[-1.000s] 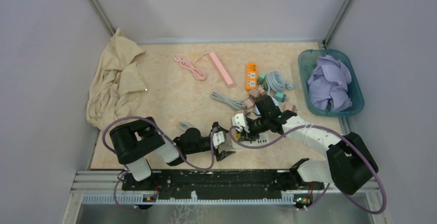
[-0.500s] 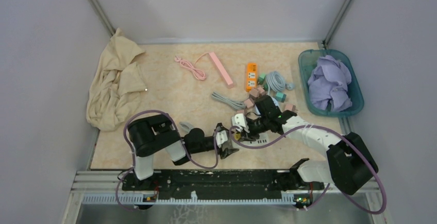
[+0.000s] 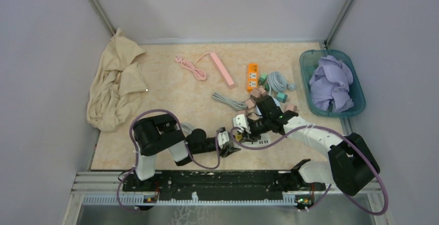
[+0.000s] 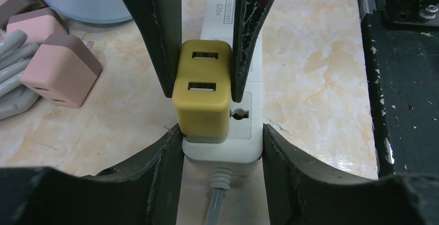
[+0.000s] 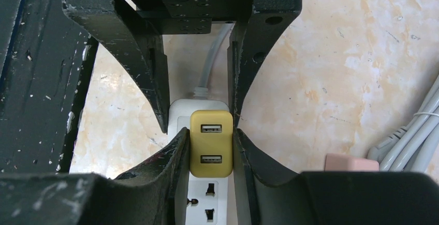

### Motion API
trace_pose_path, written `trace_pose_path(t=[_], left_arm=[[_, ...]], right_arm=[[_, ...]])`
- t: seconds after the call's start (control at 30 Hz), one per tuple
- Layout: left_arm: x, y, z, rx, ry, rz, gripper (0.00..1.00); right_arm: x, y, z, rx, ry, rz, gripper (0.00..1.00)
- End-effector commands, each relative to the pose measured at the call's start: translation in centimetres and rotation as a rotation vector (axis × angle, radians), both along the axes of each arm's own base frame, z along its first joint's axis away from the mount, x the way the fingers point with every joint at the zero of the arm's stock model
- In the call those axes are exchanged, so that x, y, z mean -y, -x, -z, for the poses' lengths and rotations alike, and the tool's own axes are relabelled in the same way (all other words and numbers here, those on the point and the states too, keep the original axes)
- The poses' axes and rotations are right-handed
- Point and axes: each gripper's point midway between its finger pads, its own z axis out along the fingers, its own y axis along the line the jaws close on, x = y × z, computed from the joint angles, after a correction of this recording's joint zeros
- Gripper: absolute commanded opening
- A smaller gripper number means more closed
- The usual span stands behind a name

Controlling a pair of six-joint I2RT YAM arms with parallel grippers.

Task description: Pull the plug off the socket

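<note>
Top external view: on the counter point(image 3: 171, 95), the white power strip point(image 3: 254, 143) lies near the front edge. The left end effector point(image 3: 228, 145) meets the strip's left end, and the right end effector point(image 3: 239, 132) reaches that end from behind and to the right. A yellow plug point(image 3: 237, 136) shows between them, at that end of the strip.

Left wrist view: the yellow two-port USB plug point(image 4: 203, 93) sits upright in the strip point(image 4: 248, 142), at the end where its grey cable point(image 4: 217, 204) leaves. This arm's two fingers lie against both long sides of that end, grasping the strip. From the far side, the right end effector's fingers pinch the plug's two flanks. Three pink adapters point(image 4: 59, 70) lie on the counter, left of the strip.

Right wrist view: the right arm's own fingers are clenched on the plug point(image 5: 210, 143), which is seated in the strip point(image 5: 207, 204).
</note>
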Motion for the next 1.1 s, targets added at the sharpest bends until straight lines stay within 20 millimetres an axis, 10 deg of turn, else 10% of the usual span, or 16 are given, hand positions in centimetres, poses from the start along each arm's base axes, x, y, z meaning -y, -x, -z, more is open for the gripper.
trace_pose_path(t=[0.0, 0.17, 0.5, 0.83, 1.07], left_arm=[[0.4, 0.2, 0.8, -0.065, -0.004, 0.035, 0.24], [0.3, 0.1, 1.2, -0.114, -0.004, 0.048, 0.16], [-0.4, 0.1, 2.2, -0.133, -0.046, 0.03, 0.14], [-0.6, -0.6, 2.5, -0.129, -0.076, -0.006, 0.14], [-0.8, -0.8, 2.8, -0.124, -0.087, -0.019, 0.14]], right_arm=[[-1.4, 2.0, -1.7, -0.052, -0.067, -0.102, 0.02], [-1.9, 2.6, -2.6, -0.076, -0.101, -0.118, 0.02], [0.2, -2.3, -3.6, -0.051, -0.087, 0.102, 0.0], [-1.3, 3.3, -2.9, -0.095, -0.131, -0.144, 0.0], [-1.3, -0.6, -5.3, -0.136, -0.176, 0.031, 0.0]])
